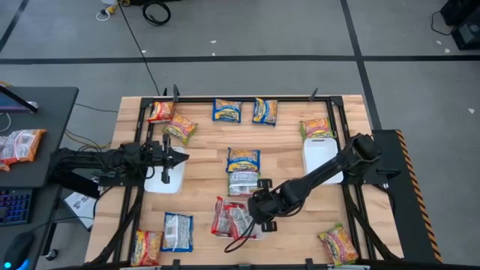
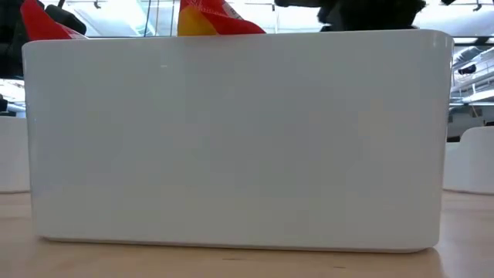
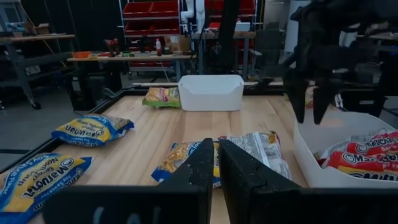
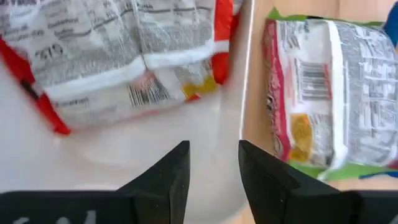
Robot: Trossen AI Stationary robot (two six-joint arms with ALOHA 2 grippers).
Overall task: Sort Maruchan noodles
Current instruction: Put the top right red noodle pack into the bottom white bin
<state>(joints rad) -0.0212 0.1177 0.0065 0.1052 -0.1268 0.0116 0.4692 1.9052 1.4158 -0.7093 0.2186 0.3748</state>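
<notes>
Noodles (image 1: 243,159) are scattered all over the tabletop (image 1: 285,142), a few red packets (image 4: 118,56) already sitting in the white tray (image 4: 124,174) up front. Right claw (image 4: 214,165) hangs over that tray's edge, fingers parted, holding nothing. Left claw (image 3: 216,168) is closed and empty over the left tray (image 1: 166,178).

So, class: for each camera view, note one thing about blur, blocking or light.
High view: evenly lit, sharp. Low view: a white tray fills the frame, blocking the table. Left wrist view: dim room behind, its own tool soft up close. Right wrist view: red-and-silver packet blurred, with its tool hovering above.
</notes>
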